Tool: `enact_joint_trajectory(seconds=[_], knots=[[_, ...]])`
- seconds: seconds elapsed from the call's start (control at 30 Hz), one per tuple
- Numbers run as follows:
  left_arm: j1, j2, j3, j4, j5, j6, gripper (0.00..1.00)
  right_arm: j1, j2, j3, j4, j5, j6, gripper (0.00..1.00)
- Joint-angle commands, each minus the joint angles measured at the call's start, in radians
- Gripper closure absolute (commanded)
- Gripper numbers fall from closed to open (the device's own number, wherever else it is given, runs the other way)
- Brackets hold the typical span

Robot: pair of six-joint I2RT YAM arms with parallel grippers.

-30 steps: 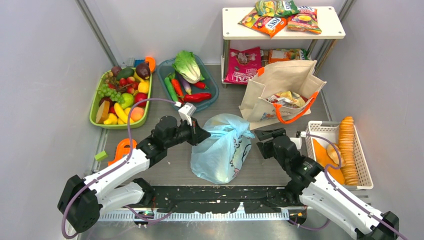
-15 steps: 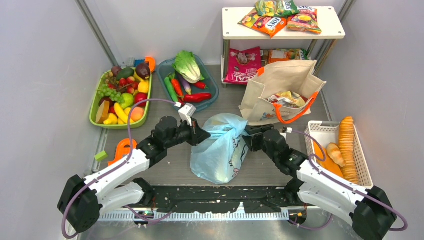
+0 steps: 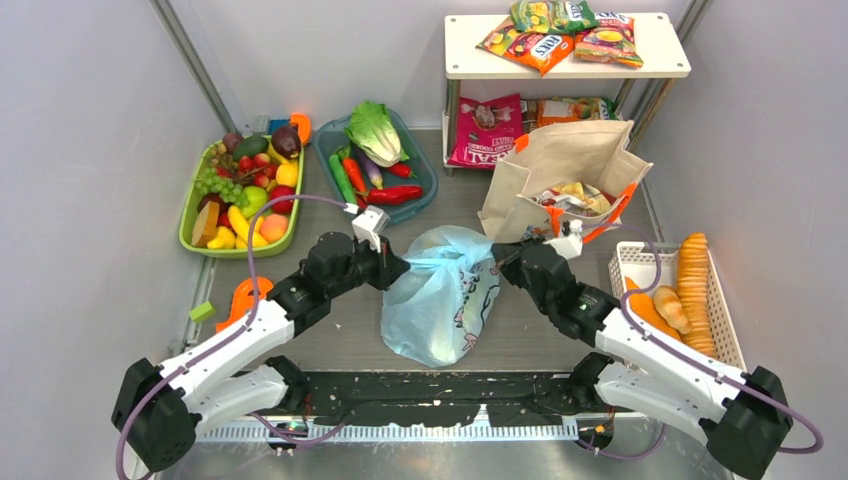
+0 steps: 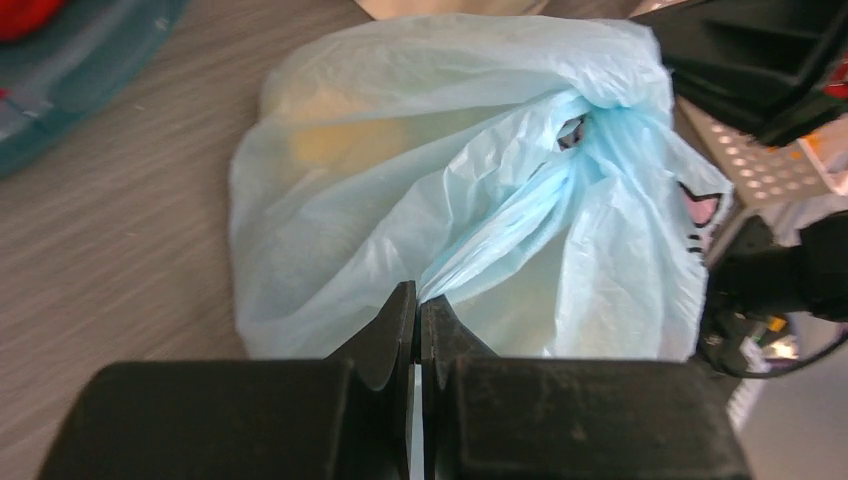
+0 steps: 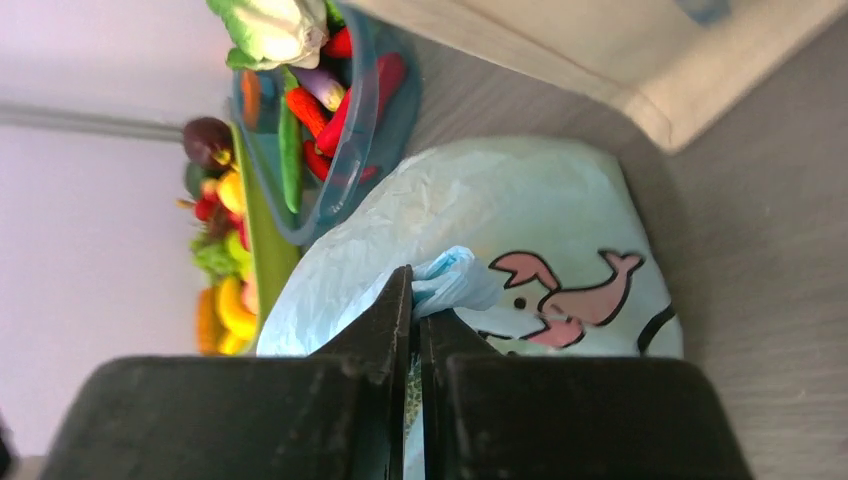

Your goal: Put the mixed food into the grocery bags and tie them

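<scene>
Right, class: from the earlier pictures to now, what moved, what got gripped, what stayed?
The right gripper swung left to the thin light-blue plastic bag and shut its jaws on the bag's right handle. The left gripper kept its pinch on the other handle; the bag stayed put.

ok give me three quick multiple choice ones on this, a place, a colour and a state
1. The blue bag lies: A on the shelf; B between the left gripper and right gripper; C in the basket.
2. The tote's handles are: A green; B black; C orange.
3. The right gripper is: A shut on the blue bag; B wide open; C holding a carrot.

B: a gripper at each side. C: orange loop at its mouth. A: fingers pinch a twist of blue plastic.
</scene>
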Motion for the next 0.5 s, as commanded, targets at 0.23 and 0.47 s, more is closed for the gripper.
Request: enact_joint_trajectory(seconds=[0.23,0.47], knots=[[-0.074,-0.005,0.23,-0.261,-0.463,0.258,1.0,0.298,0.325,0.36,-0.196,0.69,-1.002,0.95],[-0.114,0.038,0.256,-0.319,-0.565,0.16,1.0,0.305,0.479,0.435,-0.374,0.752,-0.835,0.95]])
